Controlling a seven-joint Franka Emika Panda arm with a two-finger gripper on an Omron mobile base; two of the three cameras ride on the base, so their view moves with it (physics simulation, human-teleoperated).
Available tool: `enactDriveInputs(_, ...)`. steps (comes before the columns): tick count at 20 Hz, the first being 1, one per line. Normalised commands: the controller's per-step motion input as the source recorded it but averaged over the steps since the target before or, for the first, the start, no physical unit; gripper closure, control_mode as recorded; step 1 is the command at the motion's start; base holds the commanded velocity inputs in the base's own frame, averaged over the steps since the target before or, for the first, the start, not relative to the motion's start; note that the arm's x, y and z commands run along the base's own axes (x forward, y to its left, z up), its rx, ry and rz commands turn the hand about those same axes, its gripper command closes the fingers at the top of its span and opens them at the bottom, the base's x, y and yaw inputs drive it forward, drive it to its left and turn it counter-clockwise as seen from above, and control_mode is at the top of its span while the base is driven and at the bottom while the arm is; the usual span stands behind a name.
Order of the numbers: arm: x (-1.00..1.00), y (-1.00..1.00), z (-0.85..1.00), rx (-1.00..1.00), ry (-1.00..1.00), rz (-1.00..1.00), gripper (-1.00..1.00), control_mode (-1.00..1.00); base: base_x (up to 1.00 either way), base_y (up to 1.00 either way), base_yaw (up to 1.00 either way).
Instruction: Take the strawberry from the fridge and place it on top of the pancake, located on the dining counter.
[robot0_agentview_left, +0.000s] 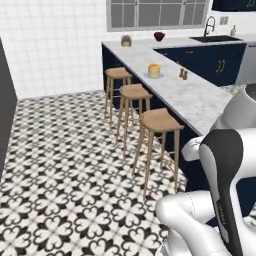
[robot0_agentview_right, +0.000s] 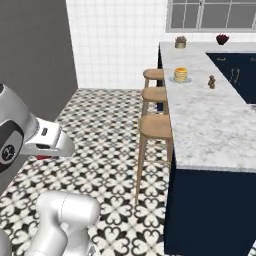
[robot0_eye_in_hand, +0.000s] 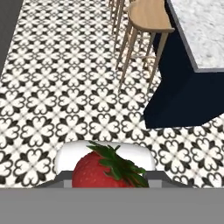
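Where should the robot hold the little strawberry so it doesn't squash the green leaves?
By the round red sides. In the hand view the strawberry sits in the end effector with its green leaves pointing out and to one side, so the two fingers come from opposite sides of the red body, below the leaves. That looks like how it is held now.

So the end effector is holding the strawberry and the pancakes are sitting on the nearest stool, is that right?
Not quite. The end effector does hold the strawberry, but the pancakes sit on a plate on the dining counter, not on a stool, as the left base view shows.
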Motion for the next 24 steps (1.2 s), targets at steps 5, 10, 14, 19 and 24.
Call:
enactDriveInputs(5,0.00,0.00,0.00,0.00,0.00,0.00,1.00,1.00,0.64,0.71,-0.50)
enactDriveInputs(10,0.00,0.00,0.00,0.00,0.00,0.00,1.00,1.00,0.52,0.90,-0.36)
enactDriveInputs(14,0.00,0.00,0.00,0.00,0.00,0.00,1.00,1.00,0.59,1.00,-0.50)
enactDriveInputs(19,0.00,0.00,0.00,0.00,0.00,0.00,1.00,1.00,0.34,1.00,-0.51)
enactDriveInputs(24,0.00,0.00,0.00,0.00,0.00,0.00,1.00,1.00,0.17,0.99,-0.50)
